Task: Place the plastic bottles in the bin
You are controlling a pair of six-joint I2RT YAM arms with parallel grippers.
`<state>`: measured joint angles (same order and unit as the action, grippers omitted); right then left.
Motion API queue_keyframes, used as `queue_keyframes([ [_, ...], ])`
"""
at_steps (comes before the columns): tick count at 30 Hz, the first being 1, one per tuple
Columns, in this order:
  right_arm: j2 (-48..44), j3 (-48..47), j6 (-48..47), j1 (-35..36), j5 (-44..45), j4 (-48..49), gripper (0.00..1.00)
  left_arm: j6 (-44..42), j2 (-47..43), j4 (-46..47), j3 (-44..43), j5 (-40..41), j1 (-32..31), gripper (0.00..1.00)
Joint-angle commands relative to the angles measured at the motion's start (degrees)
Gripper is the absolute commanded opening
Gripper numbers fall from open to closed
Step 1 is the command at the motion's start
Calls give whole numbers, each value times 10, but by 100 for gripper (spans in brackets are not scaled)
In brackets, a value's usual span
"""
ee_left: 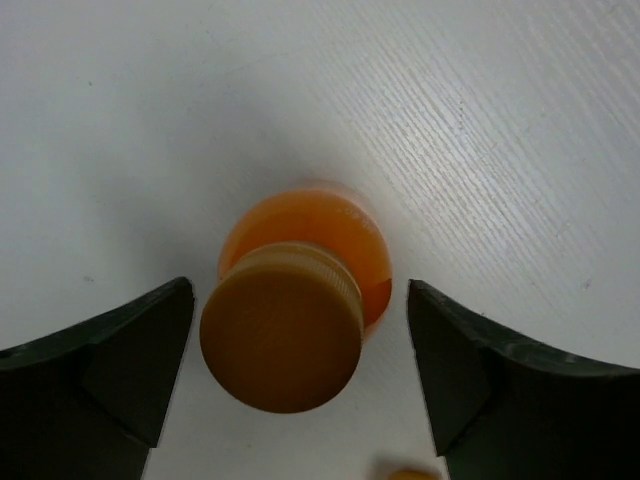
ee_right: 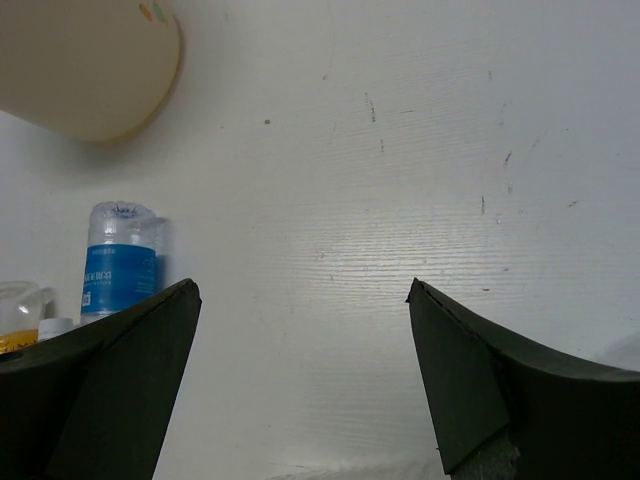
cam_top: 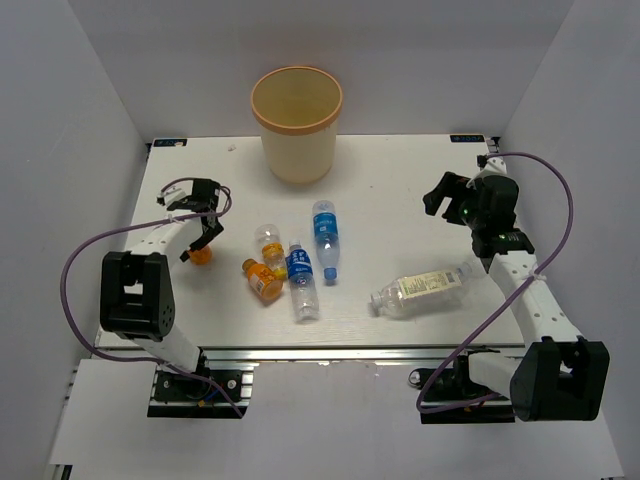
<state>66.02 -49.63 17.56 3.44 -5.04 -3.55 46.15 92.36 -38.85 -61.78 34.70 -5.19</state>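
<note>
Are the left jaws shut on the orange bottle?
No, the left gripper has its jaws open, a gap on each side of the orange bottle.

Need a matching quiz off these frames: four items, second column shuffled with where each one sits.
1. round beige plastic bin
2. large clear plastic bottle with pale label
3. leftmost stubby orange plastic bottle
4. right tool

A. between the fingers of the open left tool
B. upright at the white table's far edge
C. open, above bare table
D. lying beside the right arm

Pairs: 1-B, 2-D, 3-A, 4-C
</note>
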Motion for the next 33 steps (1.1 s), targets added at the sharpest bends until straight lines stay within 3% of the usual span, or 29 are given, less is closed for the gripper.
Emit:
queue_keyframes([
  [1,-14,-10,-8,-2,17,12,90,3,-1,16,5,8,4,88],
  [3,-15,-11,-8,-2,18,13,89,-14,1,28,5,-2,4,76],
  [4,-16,-10,-8,-1,17,11,89,-17,0,31,7,-9,4,61],
  [10,-16,-5,-4,-2,6,19,89,-38,-3,48,3,-32,4,33],
  [13,-19,-6,-2,-2,3,16,89,-59,-13,69,-8,-59,4,30],
  [16,-26,-2,1,-1,1,21,89,-96,-25,107,-54,-148,3,26],
  [20,-42,8,4,-2,1,29,89,-132,-34,202,-126,-334,-13,28],
  [22,-49,18,5,-1,0,49,89,-144,-18,239,-192,-385,-24,29],
  [27,-75,43,-9,-1,-34,88,89,-165,38,254,-358,-408,-66,29],
  [33,-84,50,-33,-1,-63,101,89,-121,110,378,-413,-438,-69,34],
])
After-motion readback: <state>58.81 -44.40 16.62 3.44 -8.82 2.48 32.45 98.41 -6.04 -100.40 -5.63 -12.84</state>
